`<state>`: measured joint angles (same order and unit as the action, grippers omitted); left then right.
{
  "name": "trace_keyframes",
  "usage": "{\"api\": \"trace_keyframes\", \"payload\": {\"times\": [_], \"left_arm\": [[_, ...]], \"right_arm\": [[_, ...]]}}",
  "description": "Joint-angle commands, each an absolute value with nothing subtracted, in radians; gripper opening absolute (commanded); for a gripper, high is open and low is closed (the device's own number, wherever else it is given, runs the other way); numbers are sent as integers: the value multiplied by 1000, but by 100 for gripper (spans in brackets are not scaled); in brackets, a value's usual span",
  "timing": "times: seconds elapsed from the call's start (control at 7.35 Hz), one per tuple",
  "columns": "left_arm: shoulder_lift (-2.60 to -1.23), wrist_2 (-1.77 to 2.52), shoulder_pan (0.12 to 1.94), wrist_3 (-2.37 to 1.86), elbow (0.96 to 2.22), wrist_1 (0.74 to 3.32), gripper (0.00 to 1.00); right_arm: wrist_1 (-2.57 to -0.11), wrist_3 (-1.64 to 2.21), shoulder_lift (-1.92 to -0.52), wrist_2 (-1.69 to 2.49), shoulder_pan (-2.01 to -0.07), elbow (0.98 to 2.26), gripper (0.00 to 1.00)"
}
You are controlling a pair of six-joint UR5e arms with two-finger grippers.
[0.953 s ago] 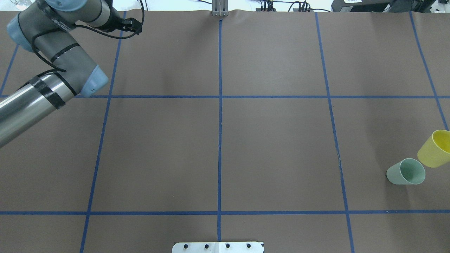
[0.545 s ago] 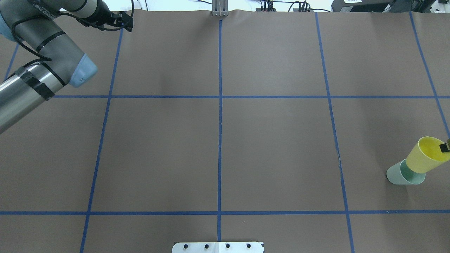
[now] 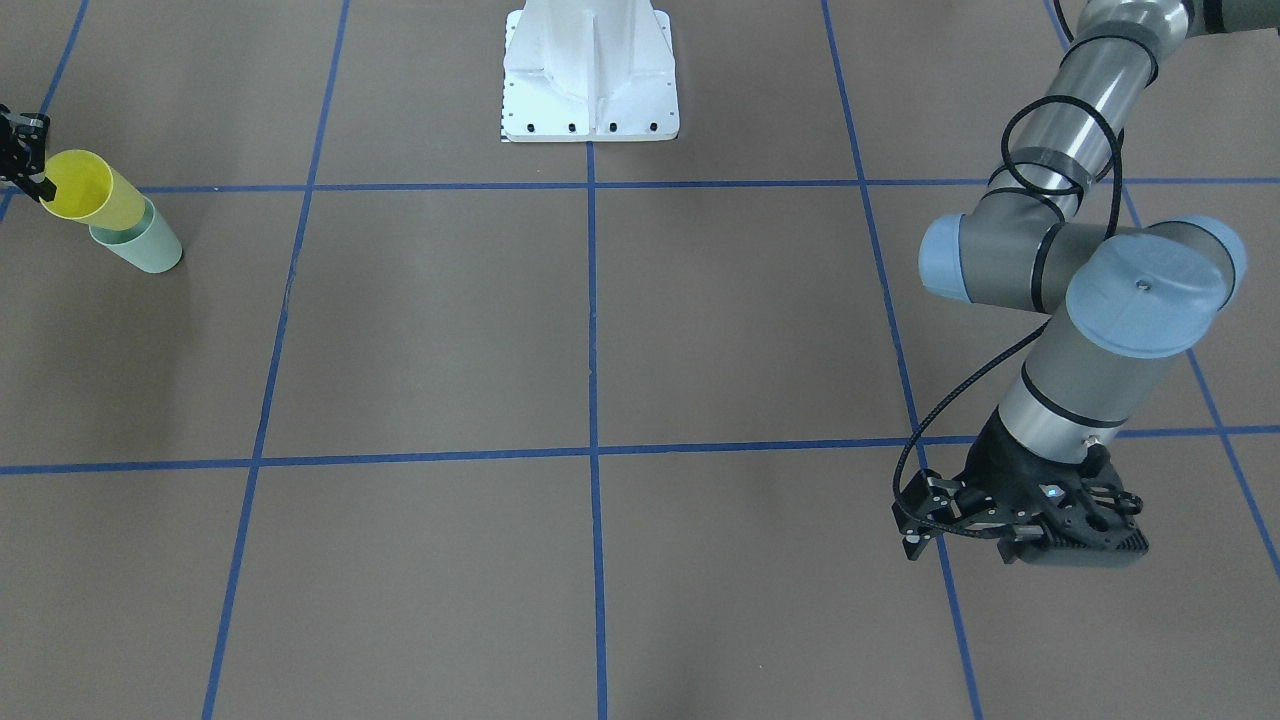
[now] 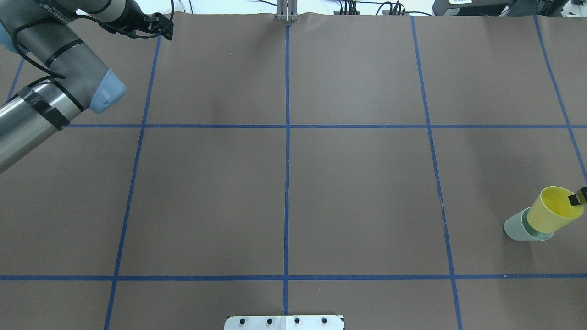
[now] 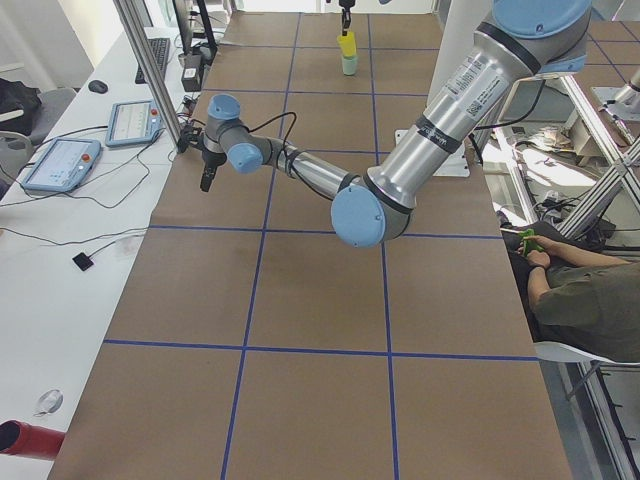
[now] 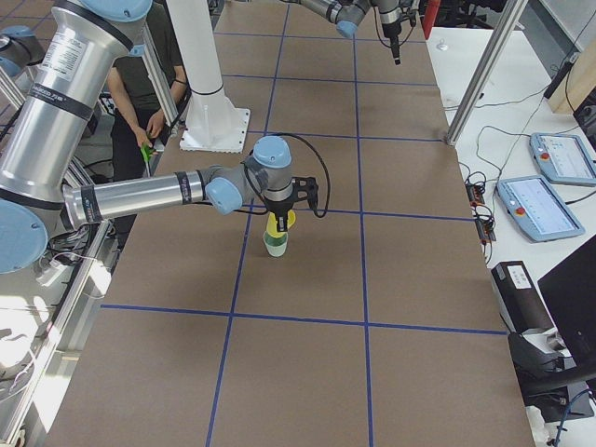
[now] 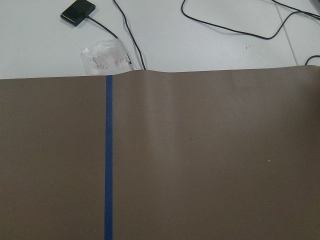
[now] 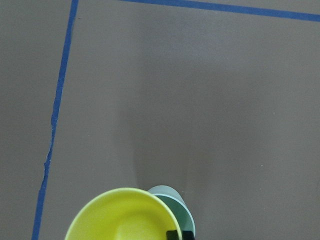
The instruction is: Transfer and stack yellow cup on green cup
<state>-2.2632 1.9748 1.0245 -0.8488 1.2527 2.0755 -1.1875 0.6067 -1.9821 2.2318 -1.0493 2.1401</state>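
- Yellow cup (image 4: pixel 550 211) at the robot's right end of the table (image 4: pixel 357 183), tilted, mouth up, with its base dipped into the mouth of the green cup (image 4: pixel 514 230).
- Most of the yellow wall clear above the green rim; cannot tell whether seated all the way down.
- Green cup upright on the brown paper cover, inside a square of blue tape (image 4: pixel 431 151), apart from its lines.
- Pinched at the yellow rim by the right gripper (image 4: pixel 578 198): one dark finger (image 8: pixel 175 234) inside the cup against its wall, clamped on the rim.
- From the right-side camera: right gripper pointing straight down over both cups, forearm stretched nearly level above the paper.
- Left gripper (image 3: pixel 1040 535) well apart from the cups, at the opposite end near the paper's far edge, pointing down above the surface; its fingers stand wide open.
- Below the left wrist camera: brown paper, one tape line, the paper's edge, then white bench top with black cables (image 7: pixel 225 25).
- White base plate (image 3: pixel 590 70) at mid-table on the robot's side.
- Seated person (image 5: pixel 580 295) beside the robot in the left-side view.
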Motion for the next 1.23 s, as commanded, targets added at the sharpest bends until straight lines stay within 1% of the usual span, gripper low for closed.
{"api": "trace_keyframes", "payload": {"times": [0.0,0.68,0.82,0.95,1.09], "left_arm": [[-2257,1974,1023,-854,1267,2075,99],[-2255,1976,1025,-854,1270,2077,99],[-2255,1977,1025,-856,1276,2077,99],[-2255,1977,1025,-856,1276,2079,99],[-2241,1979,1025,-857,1285,2085,99]], "right_arm": [[-1187,607,-1983,2232,-1048,2131,0],[-1186,612,-1980,2237,-1046,2121,0],[-1186,612,-1980,2235,-1045,2117,20],[-1186,608,-1979,2237,-1045,2111,54],[-1184,606,-1977,2241,-1045,2111,74]]}}
